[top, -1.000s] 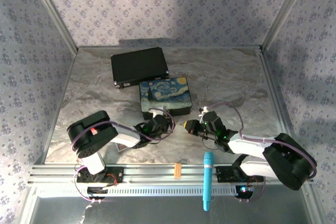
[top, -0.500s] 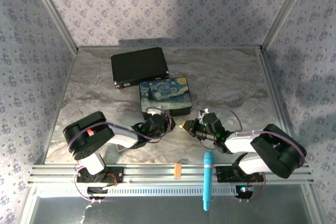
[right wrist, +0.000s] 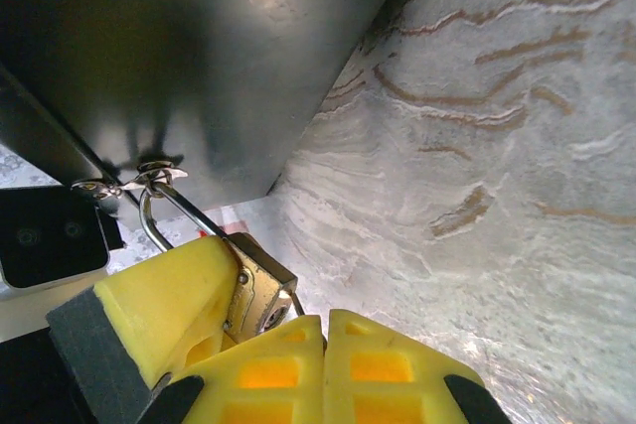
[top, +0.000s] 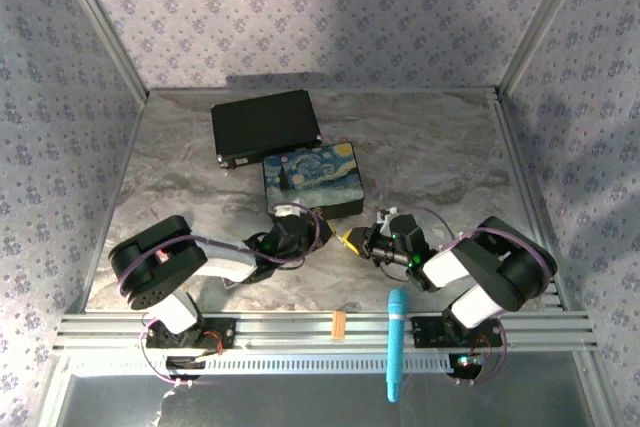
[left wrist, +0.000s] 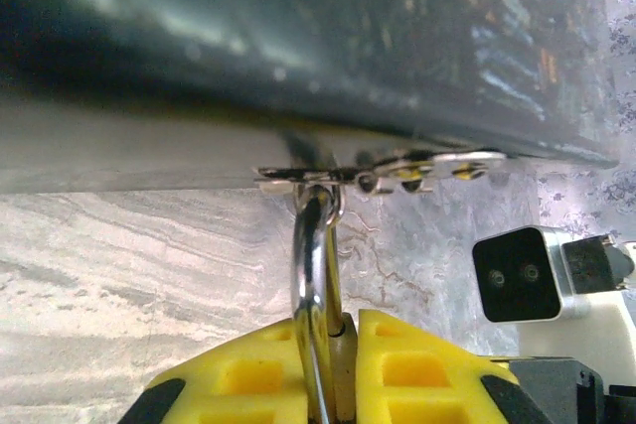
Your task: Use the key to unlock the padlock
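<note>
Moved: right arm (top: 500, 267) drawn in closer, painted box (top: 312, 175) nudged back.
Left gripper (left wrist: 336, 369): jaws clamped on padlock (left wrist: 315, 245).
Padlock: hanging from box clasp (left wrist: 417, 164), front side.
Right gripper (right wrist: 326, 345): jaws together, just beside padlock.

Left pincer (left wrist: 333, 343) clamped; right pincer (right wrist: 326, 341) closed

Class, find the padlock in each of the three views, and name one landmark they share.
Top external: too small to make out; look where the left gripper meets the front of the box.
Left wrist: bottom centre, the padlock pinched between yellow fingers, its shackle passing up through the clasp.
Right wrist: lower left, gripped by the left gripper's yellow finger.
Shared landmark: the box.
</note>
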### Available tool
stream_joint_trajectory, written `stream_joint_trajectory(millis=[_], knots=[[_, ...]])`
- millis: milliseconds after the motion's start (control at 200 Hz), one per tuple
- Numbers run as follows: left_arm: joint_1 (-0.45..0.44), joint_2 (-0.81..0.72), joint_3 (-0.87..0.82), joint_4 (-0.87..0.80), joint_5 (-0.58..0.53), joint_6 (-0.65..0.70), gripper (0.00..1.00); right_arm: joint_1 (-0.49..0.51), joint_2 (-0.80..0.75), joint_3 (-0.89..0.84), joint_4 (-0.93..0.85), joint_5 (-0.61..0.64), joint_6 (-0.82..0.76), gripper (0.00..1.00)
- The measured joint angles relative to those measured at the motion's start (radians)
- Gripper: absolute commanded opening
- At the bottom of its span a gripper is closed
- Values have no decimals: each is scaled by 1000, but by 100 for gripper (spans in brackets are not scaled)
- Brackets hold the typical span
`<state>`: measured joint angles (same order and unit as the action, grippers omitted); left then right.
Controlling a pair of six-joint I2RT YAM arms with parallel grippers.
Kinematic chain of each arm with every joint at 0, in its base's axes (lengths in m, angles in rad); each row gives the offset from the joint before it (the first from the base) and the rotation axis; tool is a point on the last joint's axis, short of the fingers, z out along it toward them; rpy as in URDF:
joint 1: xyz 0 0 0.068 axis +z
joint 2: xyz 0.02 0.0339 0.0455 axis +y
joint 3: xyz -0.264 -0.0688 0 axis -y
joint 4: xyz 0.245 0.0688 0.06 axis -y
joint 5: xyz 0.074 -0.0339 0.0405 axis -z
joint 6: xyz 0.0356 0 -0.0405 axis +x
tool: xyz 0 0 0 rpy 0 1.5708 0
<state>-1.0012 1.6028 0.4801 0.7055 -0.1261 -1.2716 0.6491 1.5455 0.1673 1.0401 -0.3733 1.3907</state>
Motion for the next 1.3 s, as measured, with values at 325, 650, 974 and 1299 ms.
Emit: stream_joint_trajectory(millis=[325, 650, 974, 1299], knots=[[0, -4, 0, -5, 2, -13, 14, 0, 135, -6, 196, -8, 65, 0], [0, 3, -13, 65, -34, -82, 14, 16, 129, -66, 236, 48, 114, 0], [0, 14, -23, 136, -85, -135, 14, 52, 21, -82, 235, 162, 156, 0], [1, 1, -19, 112, -84, -148, 14, 52, 5, -52, 221, 180, 158, 0]])
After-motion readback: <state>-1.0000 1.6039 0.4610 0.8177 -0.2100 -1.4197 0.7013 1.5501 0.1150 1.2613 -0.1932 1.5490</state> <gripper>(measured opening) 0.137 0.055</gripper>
